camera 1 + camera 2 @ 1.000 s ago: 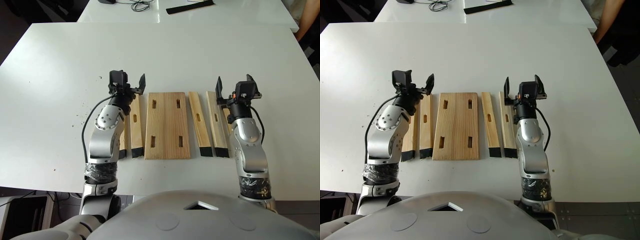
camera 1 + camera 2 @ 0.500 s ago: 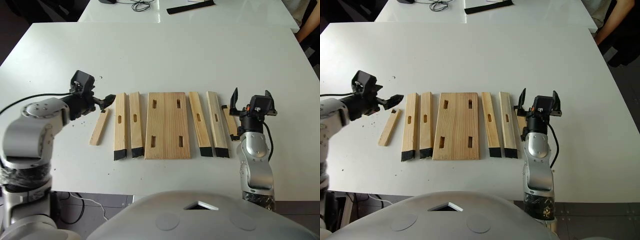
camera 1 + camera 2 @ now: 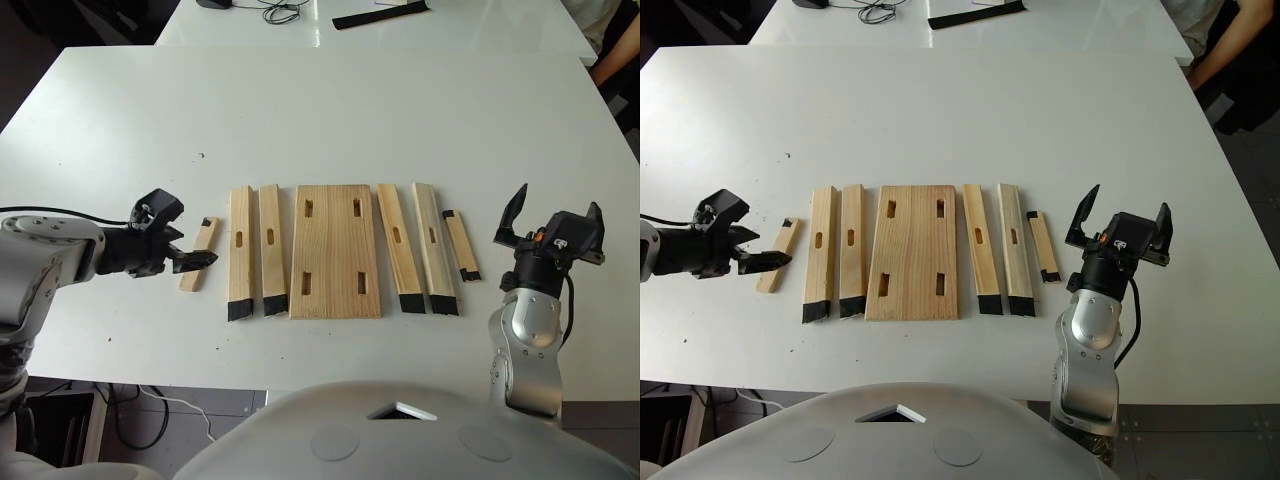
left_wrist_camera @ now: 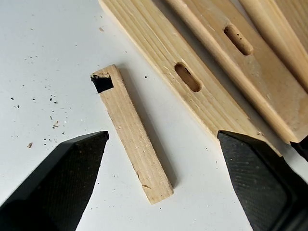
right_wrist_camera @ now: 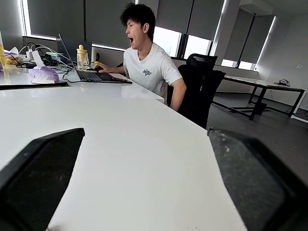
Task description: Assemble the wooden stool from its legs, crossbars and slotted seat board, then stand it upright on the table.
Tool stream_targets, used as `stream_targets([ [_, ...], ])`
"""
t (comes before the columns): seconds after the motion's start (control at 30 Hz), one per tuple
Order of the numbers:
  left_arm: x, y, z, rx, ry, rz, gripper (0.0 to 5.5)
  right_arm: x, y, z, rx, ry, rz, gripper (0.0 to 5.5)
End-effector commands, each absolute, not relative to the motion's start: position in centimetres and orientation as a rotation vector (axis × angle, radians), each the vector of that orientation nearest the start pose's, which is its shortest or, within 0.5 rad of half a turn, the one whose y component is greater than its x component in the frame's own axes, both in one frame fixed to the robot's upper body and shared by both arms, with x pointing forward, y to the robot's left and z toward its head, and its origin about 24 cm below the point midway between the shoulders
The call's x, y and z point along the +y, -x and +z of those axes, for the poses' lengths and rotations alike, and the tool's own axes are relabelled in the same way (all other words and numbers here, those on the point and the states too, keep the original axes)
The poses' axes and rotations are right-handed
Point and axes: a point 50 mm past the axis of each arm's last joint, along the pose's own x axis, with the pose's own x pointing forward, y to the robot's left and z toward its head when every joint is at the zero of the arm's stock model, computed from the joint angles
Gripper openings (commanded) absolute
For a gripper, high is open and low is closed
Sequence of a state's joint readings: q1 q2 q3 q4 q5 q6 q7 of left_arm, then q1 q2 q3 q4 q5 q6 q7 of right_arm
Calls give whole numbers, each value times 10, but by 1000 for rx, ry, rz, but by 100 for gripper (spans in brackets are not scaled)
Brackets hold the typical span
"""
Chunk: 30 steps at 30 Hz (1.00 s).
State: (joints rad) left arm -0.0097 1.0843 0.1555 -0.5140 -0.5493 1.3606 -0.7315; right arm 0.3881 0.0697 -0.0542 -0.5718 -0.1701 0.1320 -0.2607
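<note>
The left gripper is held wide open, low over the white table. A short pale wooden crossbar with one black-marked end lies flat between its fingers, untouched. Just beyond it are laid two long slotted wooden legs, then the rectangular four-slot seat board, two further legs and a second short crossbar. Past these, the right gripper is raised and spread open, with nothing held.

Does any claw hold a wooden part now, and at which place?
Nothing is held. Left claw and right claw are open; the short crossbar lies untouched.
</note>
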Motion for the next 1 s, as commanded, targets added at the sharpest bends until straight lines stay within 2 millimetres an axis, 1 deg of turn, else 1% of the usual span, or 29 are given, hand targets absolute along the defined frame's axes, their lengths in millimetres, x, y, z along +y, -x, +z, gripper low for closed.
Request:
stream_targets([
  [0.03,271,-192,125,1007,-313,-465,423,-192,-171,85,-54,132,-460,472],
  [0.17,273,-190,115,996,-316,-436,423,-194,-173,85,-51,134,-448,472],
  [0.33,267,-177,95,1024,-285,-431,423,-193,-179,85,-43,138,-414,472],
  [0.43,272,-172,81,1040,-289,-369,423,-193,-182,85,-37,142,-394,472],
  [0.57,279,-173,70,1033,-298,-321,423,-194,-184,83,-28,143,-390,472],
  [0.63,277,-173,65,1026,-287,-325,396,-192,-185,82,-25,140,-382,474],
  [0.77,275,-172,53,1033,-234,-308,324,-189,-188,81,-20,135,-363,474],
  [0.8,275,-173,52,1031,-229,-301,317,-189,-188,81,-18,136,-361,474],
  [0.93,278,-172,49,1036,-218,-281,251,-192,-189,81,-14,141,-361,474],
  [1.0,280,-172,48,1038,-214,-273,230,-192,-189,80,-12,141,-361,474],
])
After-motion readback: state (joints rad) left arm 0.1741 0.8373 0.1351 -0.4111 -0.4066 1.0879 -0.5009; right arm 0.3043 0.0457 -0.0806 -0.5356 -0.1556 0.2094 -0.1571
